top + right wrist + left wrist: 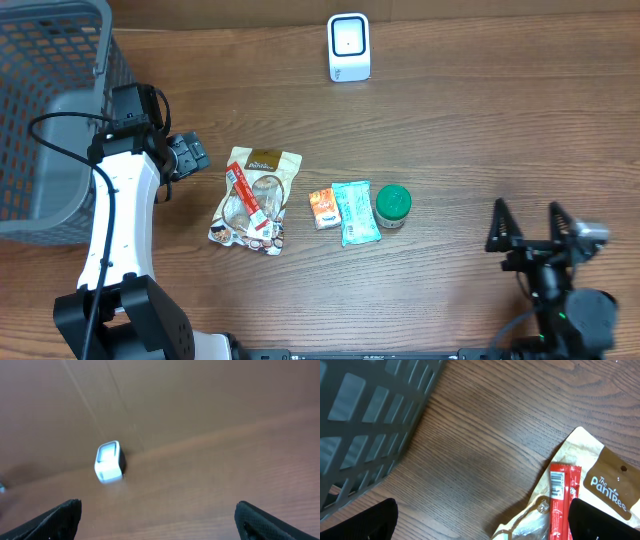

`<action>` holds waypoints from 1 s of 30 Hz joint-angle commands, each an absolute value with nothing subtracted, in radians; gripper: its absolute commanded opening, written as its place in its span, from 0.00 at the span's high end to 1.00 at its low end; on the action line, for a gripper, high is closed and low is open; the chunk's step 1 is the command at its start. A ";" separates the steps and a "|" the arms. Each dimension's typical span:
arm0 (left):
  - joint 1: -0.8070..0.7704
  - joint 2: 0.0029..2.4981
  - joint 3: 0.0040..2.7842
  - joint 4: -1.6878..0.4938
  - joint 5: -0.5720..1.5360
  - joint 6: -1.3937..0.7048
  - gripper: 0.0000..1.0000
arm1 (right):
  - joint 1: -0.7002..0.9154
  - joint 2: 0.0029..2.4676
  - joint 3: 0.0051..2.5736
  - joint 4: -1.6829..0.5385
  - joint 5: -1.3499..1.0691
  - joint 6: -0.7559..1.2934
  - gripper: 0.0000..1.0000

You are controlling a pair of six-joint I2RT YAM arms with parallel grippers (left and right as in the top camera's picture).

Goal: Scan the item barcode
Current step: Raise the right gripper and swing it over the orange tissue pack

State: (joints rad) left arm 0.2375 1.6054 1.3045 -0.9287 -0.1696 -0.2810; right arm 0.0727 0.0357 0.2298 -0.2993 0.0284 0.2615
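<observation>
Left gripper (188,156) and right gripper (527,228) are both gaping, empty; grabbing the centre-left snack bag (257,200) could be dragging the red stick (245,190) along.

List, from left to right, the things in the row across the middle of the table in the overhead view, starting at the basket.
grey basket → brown snack pouch → small orange packet → teal packet → green-lidded jar
</observation>
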 commanded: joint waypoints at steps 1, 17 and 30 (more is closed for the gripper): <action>0.235 1.597 1.310 -0.930 -0.183 -0.270 0.00 | 0.072 0.088 0.407 -0.341 0.074 0.264 0.00; 0.235 1.597 1.310 -0.930 -0.183 -0.270 0.00 | 0.072 0.885 1.457 -1.084 -0.173 0.352 0.00; 0.235 1.597 1.310 -0.930 -0.183 -0.270 0.00 | 0.072 1.222 1.507 -1.061 -0.603 0.352 0.66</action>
